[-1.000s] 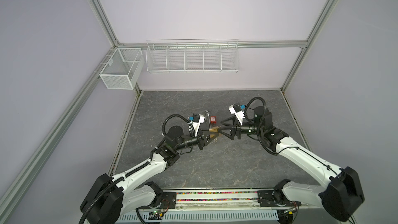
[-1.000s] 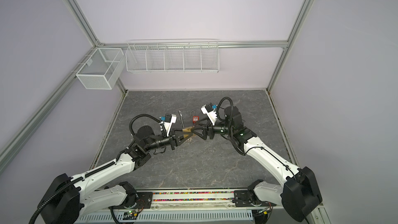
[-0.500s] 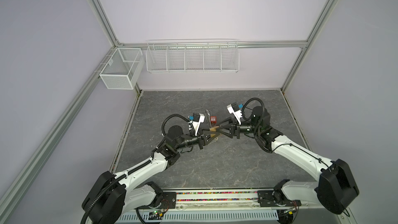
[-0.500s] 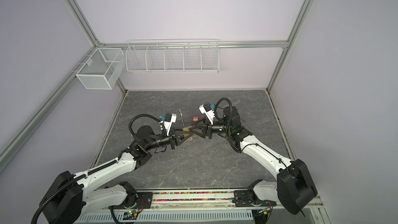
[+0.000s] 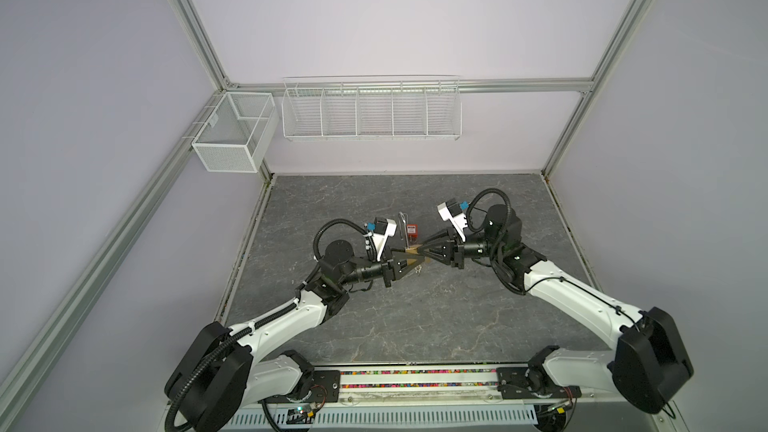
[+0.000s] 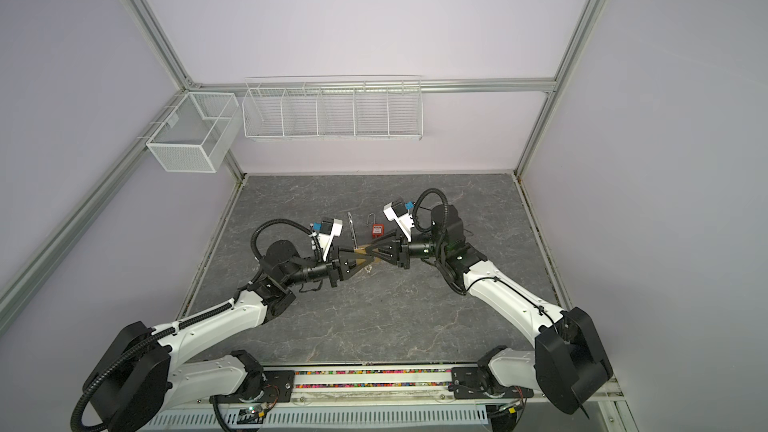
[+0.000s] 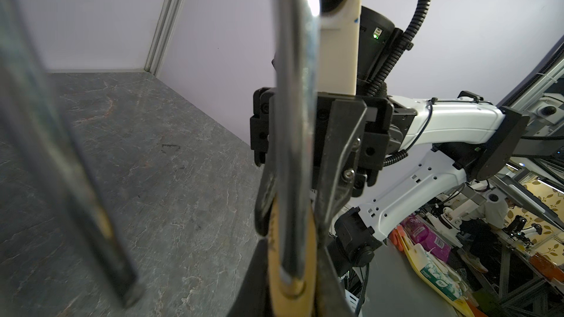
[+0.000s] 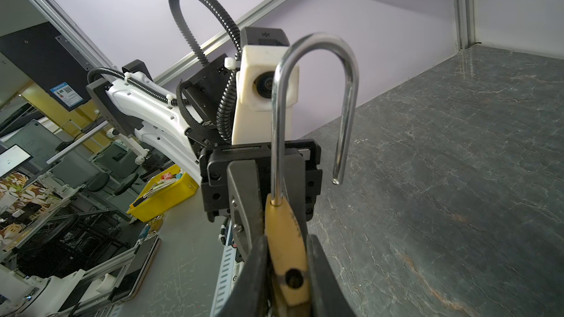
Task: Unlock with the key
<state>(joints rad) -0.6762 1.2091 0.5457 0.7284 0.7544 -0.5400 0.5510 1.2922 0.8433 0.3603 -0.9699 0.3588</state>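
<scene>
1. My left gripper [image 5: 417, 260] and right gripper [image 5: 424, 252] meet in the middle, both clamped on the brass padlock [image 8: 285, 239].
2. Its shackle [image 8: 345, 102] already stands sprung, free end out: unlocking looks done. Next, I judge, one gripper must release without dropping it.
3. The red lock [image 5: 412, 229] beyond: label too small to read.
4. Small keys hang just below the brass padlock.

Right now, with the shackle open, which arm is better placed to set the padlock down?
Probably left. The left gripper clamps the padlock at the end where the tall shackle is seated, right over its grip. The right gripper pinches the end with the empty hole.
</scene>
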